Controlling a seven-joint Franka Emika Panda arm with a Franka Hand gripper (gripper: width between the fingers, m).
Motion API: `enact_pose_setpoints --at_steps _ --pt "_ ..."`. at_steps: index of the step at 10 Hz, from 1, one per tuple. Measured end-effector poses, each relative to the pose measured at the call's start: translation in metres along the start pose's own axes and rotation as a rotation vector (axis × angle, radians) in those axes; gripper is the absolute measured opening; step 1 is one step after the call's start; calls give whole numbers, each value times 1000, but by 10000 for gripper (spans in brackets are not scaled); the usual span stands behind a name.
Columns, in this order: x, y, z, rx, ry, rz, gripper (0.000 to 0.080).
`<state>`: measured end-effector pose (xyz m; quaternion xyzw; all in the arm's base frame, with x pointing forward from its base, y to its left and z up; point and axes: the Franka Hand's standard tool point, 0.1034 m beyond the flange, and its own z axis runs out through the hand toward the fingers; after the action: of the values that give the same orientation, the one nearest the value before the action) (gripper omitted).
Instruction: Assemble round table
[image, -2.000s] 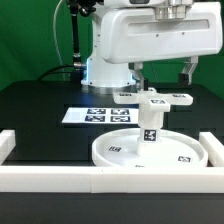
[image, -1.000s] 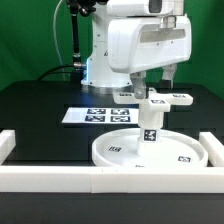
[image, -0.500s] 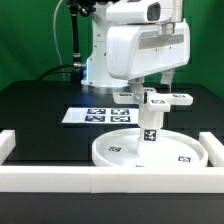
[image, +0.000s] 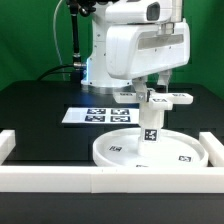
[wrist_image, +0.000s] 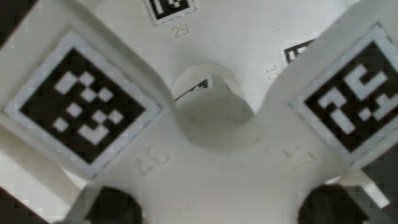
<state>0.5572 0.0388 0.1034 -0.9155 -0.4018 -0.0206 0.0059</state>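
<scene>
The large round disc (image: 120, 150) lies flat on the black table. The short cylindrical leg (image: 149, 122) stands upright on it. The cross-shaped foot piece (image: 172, 98) sits on top of the leg. My gripper (image: 150, 82) hangs right over the foot piece, one finger on each side of it. In the wrist view the foot piece (wrist_image: 196, 165) with its tags and round hub fills the picture. The dark fingertips (wrist_image: 111, 205) stand wide apart at its edges, but the gripper (wrist_image: 228, 205) is closed on it. The fingers touch the piece.
The marker board (image: 95, 115) lies behind the disc, towards the exterior view's left. The white straight-walled rim (image: 60, 178) runs along the front, with raised ends at both sides. The arm's base (image: 100, 65) and a cable stand at the back.
The hand has moved towards the exterior view's left and turned, coming down onto the foot piece. Over the last second it has hardly moved. The parts have stayed in place.
</scene>
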Motion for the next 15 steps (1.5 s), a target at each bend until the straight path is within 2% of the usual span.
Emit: enact_pose_setpoints --at_steps 2,8,11,13,15 --pt "0 0 0 1 1 42 437" --pt "-1 -1 1 11 8 662 439" --pt "-1 -1 2 2 63 965 439" --pt "1 -1 1 13 83 1202 439" --pt "1 -1 1 19 84 1311 439"
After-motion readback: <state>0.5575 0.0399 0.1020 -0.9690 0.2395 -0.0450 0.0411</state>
